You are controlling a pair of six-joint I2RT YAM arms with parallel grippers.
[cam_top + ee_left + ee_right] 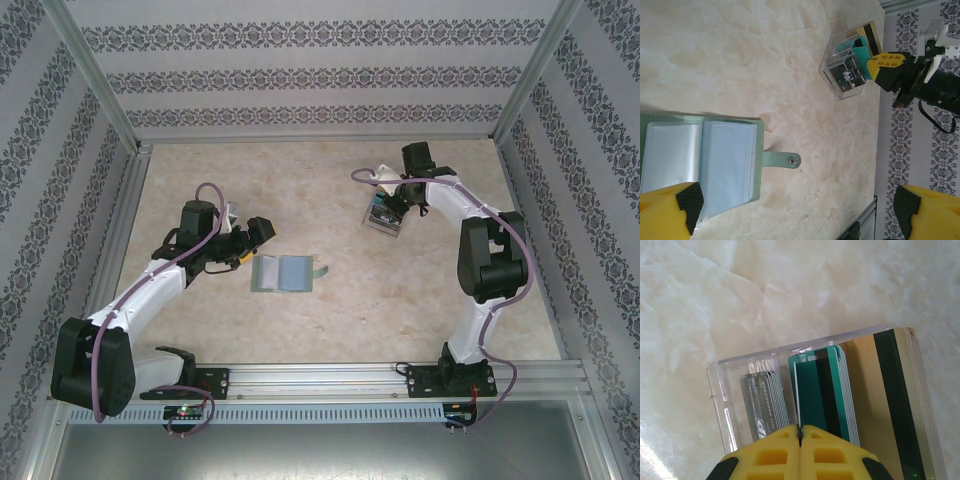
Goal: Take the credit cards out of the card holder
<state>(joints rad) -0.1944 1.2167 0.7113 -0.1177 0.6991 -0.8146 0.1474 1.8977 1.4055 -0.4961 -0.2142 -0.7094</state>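
The card holder [283, 272] lies open on the table, its clear inner pockets up and its strap tab [782, 159] pointing right. My left gripper [250, 240] hovers just left of it, open, with nothing between its yellow fingers [670, 212]. At the back right my right gripper [395, 205] is shut on the edge of a teal-green credit card [796, 390], seen edge-on. That card stands in the middle slot of a clear plastic box [740, 365]. Grey credit cards [762, 400], teal ones [822, 390] and gold ones [890, 400] stand upright in the box.
The clear box [845, 70] sits near the back right of the marbled table, with the right gripper [885, 67] over it. Patterned walls and metal posts close in the table on three sides. A metal rail [330, 380] runs along the near edge.
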